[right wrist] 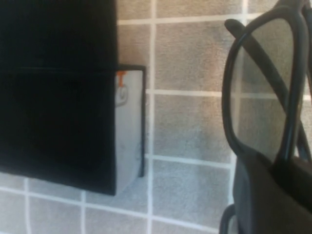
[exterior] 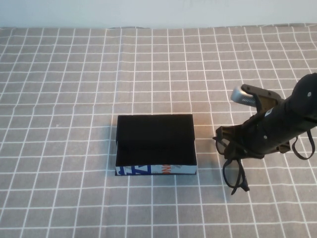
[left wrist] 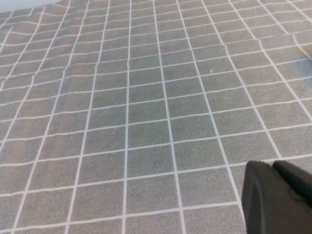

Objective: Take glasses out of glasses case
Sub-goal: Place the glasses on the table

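The glasses case (exterior: 154, 141) is a shallow black box with a white printed front edge, lying at the middle of the table. My right gripper (exterior: 230, 145) is just right of the case, shut on the black glasses (exterior: 232, 171). The glasses hang from it with one lens pointing down, just above the cloth. In the right wrist view the glasses (right wrist: 263, 97) stick out from my right gripper (right wrist: 287, 168), with the case (right wrist: 53, 97) beside them. My left gripper (left wrist: 275, 168) shows only in its wrist view, shut and empty above bare cloth.
A grey cloth with a white grid (exterior: 59, 99) covers the whole table. A white wall (exterior: 148, 12) runs along the far edge. The right arm (exterior: 292, 111) reaches in from the right side.
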Tool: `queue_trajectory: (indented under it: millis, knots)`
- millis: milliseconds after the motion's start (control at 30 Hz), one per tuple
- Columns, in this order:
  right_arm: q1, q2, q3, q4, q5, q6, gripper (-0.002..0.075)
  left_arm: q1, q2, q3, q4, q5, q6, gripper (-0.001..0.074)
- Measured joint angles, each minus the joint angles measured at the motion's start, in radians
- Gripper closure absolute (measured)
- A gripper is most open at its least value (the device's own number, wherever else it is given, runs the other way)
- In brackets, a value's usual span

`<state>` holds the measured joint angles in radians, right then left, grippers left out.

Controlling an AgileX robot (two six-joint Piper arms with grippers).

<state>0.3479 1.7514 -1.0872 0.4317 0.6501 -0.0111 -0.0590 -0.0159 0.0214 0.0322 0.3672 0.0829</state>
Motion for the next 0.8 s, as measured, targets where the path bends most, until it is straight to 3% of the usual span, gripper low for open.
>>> queue_trajectory:
  millis: [300,500,600,800]
  knots:
    - [0.000,0.025,0.000,-0.027,-0.006,0.002,0.0435,0.000,0.000,0.000,0.000,0.000,0.000,0.0740]
    - [0.000,-0.012,0.000,-0.072,0.053,0.004,0.0394,0.000,0.000,0.000,0.000,0.000,0.000,0.0739]
    - [0.000,-0.069,0.000,-0.101,0.115,0.004,0.0440,0.000,0.000,0.000,0.000,0.000,0.000,0.0739]
    - [0.000,-0.250,0.035,-0.132,0.233,0.004,0.0688,0.000,0.000,0.000,0.000,0.000,0.000,0.0739]
